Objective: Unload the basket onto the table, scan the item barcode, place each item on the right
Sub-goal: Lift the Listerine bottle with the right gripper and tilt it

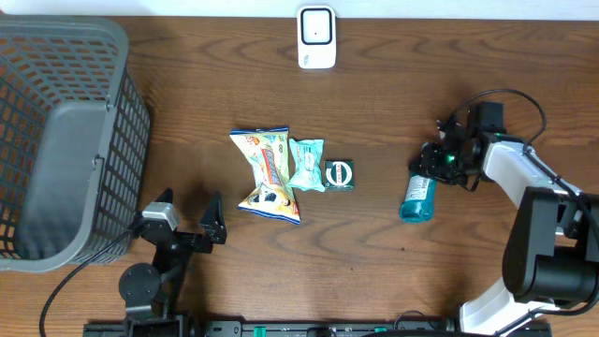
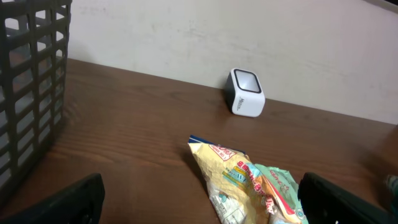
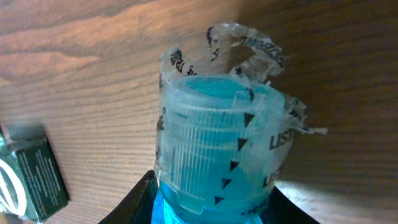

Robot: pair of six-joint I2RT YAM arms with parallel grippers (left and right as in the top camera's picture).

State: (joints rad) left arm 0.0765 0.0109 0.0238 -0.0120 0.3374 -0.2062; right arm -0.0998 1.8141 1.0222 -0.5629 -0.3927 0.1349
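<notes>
Toward the right edge of the table, roughly midway between front and far edges: blue bottle (image 1: 417,198), pinched by the right gripper (image 1: 438,164). In the right wrist view, dark fingers (image 3: 140,198) pressed against both sides of the bottle just below its ribbed blue cap (image 3: 214,134). Torn clear seal wrap with black lettering sticking up around that cap. Cannot tell whether lying flat or lifted off the wood.

At the middle of the far edge: white barcode scanner (image 1: 316,37), window facing the table, well apart from the bottle.

Around the table's centre, a row of three: yellow snack bag (image 1: 267,174), touching a teal packet (image 1: 306,164) on its right, then a small dark green box (image 1: 339,174) just beside the packet. Between that box and the bottle, bare wood.

Over the left edge and far-left corner: grey mesh basket (image 1: 103,42).

Near the front edge, left of centre: left gripper (image 1: 187,213), fingers spread wide, holding nothing, pointed toward the snack bag and scanner.
</notes>
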